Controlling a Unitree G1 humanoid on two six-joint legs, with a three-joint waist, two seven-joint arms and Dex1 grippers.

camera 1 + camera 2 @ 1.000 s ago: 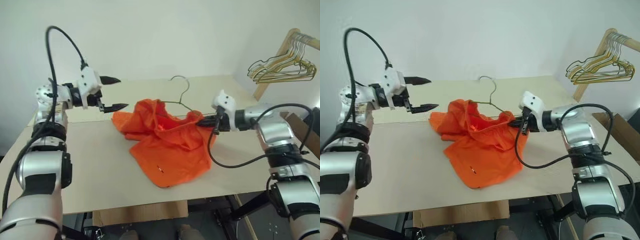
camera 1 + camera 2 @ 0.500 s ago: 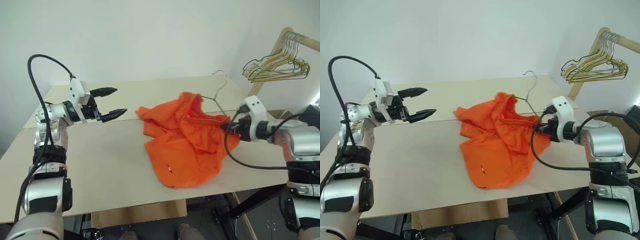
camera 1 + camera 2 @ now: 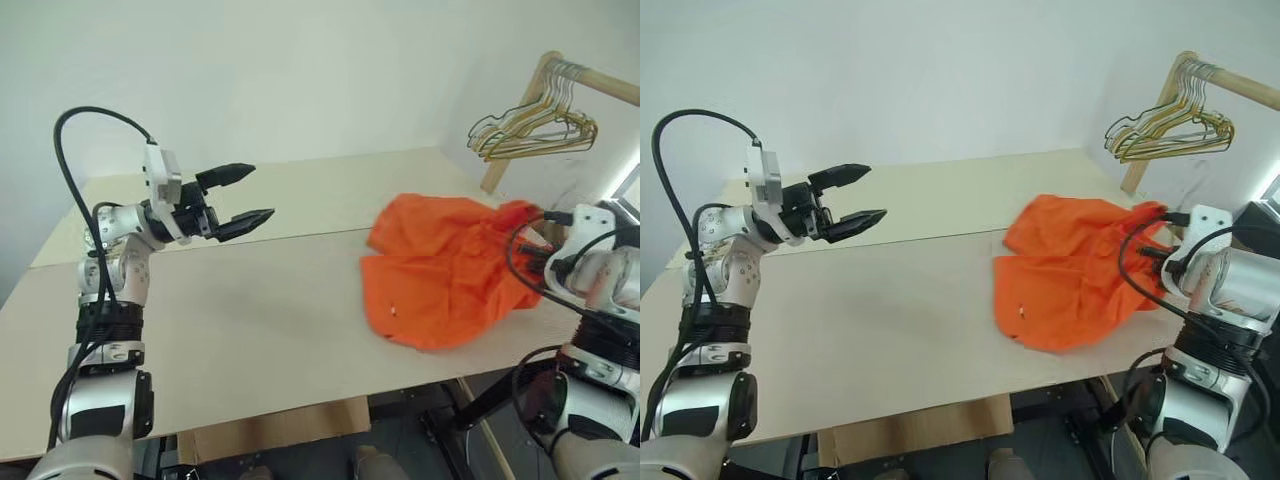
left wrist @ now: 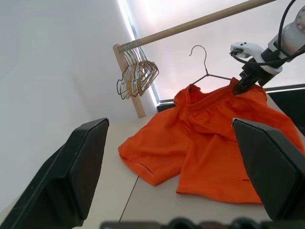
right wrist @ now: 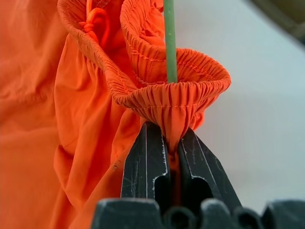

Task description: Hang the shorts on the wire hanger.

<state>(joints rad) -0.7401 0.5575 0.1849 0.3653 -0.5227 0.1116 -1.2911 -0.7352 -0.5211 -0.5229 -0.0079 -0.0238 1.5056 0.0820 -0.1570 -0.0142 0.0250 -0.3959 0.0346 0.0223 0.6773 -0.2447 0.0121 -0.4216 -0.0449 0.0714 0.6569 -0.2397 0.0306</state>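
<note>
We see one pair of bright orange shorts (image 3: 450,270), crumpled at the bench's (image 3: 230,320) right, one wire hanger (image 4: 206,67) inside; right gripper (image 5: 172,143) jaws pinch their gathered waistband, left gripper (image 3: 250,195) jaws spread.

Orange shorts (image 3: 1065,270) lie on the table (image 3: 870,330) near its right edge.

You have the shorts (image 3: 440,268) lying on the counter (image 3: 230,310) at its right end, with the wire hanger (image 4: 206,71) inside the waistband. The rack of hangers (image 3: 530,125) stands behind them, off the counter's right corner. Your left gripper (image 3: 243,194) hangs over the counter's left side, well apart from them.
</note>
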